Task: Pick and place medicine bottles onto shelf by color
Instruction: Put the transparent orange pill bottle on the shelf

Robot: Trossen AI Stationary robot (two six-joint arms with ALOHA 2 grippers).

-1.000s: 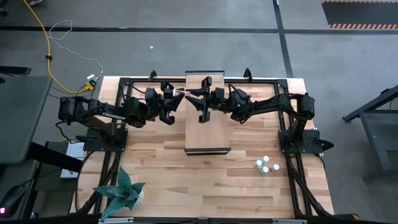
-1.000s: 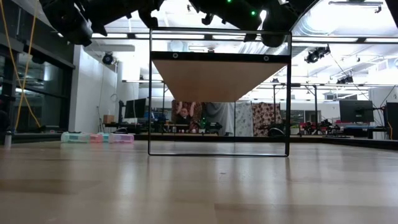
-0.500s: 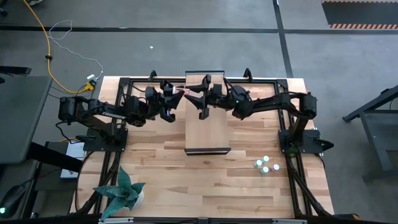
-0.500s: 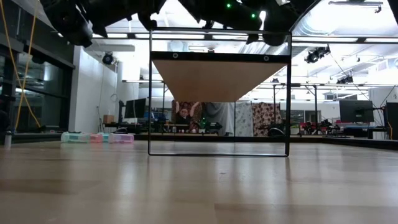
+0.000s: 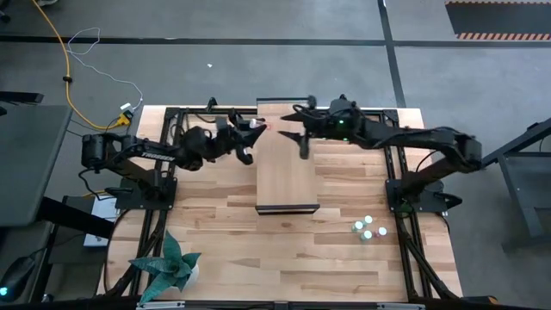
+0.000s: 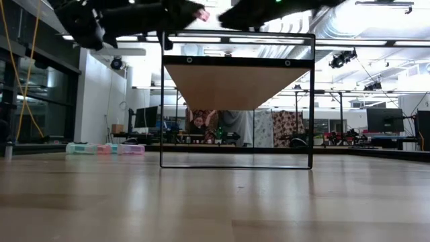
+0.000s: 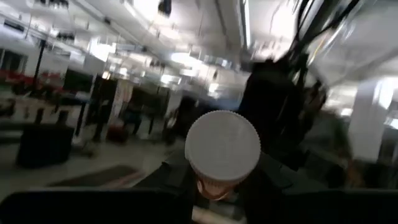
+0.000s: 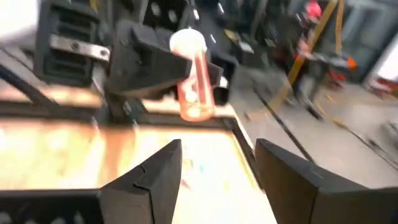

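A pink medicine bottle (image 8: 194, 87) with a white cap (image 7: 222, 146) hangs in the air by the shelf's far left corner, and my left gripper (image 5: 252, 133) is shut on it. The shelf (image 5: 287, 181) is a pale raised board at mid-table, seen from below in the low view as a dark-framed shelf (image 6: 235, 87). My right gripper (image 8: 217, 162) is open and holds nothing. It hovers over the shelf's far end (image 5: 293, 140), a short way right of the bottle. Four more bottles (image 5: 368, 228) stand on the table at the near right. My left gripper pinches the pink bottle's body (image 8: 180, 84) just below the cap between its two fingers (image 8: 146, 59). The fingers come roughly level from the table's left. The bottle lies roughly level, cap toward my left gripper, and its other end (image 8: 198, 112) hangs free, clear of shelf and table.
A green paper plant (image 5: 168, 267) sits at the table's near left corner. Black frame rails (image 5: 400, 185) run along both sides of the table. Bare wood lies between the shelf and the near edge.
My right gripper has drawn back from the pink bottle toward the table's right edge. It has sunk a little and tipped up from pointing down to about level. The bottle stays in my left gripper, which has shifted slightly toward the shelf.
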